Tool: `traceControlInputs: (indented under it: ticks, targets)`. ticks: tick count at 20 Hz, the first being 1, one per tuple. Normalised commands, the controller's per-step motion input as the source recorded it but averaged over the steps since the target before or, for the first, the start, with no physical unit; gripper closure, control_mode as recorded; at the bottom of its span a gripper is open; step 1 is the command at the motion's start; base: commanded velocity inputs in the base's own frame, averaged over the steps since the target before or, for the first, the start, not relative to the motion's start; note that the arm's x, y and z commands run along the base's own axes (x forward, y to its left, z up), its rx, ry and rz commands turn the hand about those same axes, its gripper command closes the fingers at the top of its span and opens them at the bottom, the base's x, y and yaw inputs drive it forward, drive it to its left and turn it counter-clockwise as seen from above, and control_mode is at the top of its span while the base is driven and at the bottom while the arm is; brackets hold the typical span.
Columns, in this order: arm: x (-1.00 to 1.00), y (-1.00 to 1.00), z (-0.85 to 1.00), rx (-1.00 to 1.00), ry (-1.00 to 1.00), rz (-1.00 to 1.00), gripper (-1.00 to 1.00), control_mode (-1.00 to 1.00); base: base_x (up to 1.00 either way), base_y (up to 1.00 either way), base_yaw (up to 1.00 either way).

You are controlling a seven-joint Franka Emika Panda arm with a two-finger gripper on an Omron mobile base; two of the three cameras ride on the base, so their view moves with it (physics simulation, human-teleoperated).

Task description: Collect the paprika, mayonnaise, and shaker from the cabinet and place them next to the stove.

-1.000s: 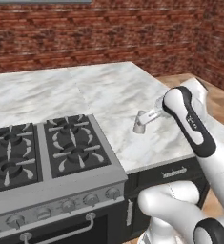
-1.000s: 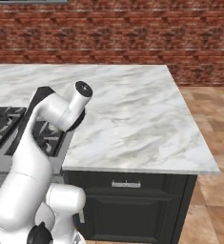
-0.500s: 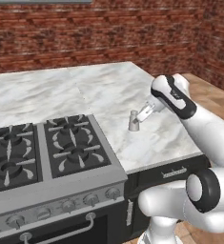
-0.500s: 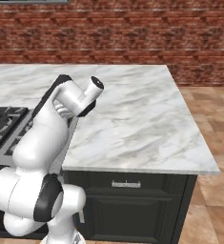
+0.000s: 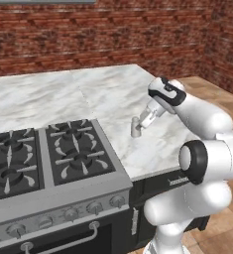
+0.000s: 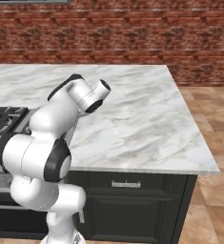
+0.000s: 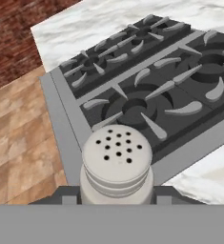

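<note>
Shaker [image 5: 136, 127], one only, pale grey-white with a perforated domed top, is pinched in the claw [image 5: 139, 125] above the marble tabletop [image 5: 152, 144], just beside the right edge of the stove [image 5: 58, 163]. In the hand view the shaker [image 7: 116, 164] sits between the claw's tips with the stove [image 7: 151, 90] beyond it, four black-grated burners showing.
</note>
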Motion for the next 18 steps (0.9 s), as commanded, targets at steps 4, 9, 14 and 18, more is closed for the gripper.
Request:
traceControlInputs:
  ticks: [4,9,14,18]
  targets:
    - [0.32,0.0,-0.28,0.0,-0.07,0.08,1.0,-1.0,0.0,0.0,0.0]
    - [0.26,0.01,-0.21,0.0,-0.07,0.02,1.0,-1.0,0.0,0.0,0.0]
    - [0.2,0.09,-0.22,0.0,-0.03,0.0,1.0,-1.0,0.0,0.0,0.0]
    - [0.29,0.16,-0.25,0.0,0.0,0.0,1.0,-1.0,0.0,0.0,0.0]
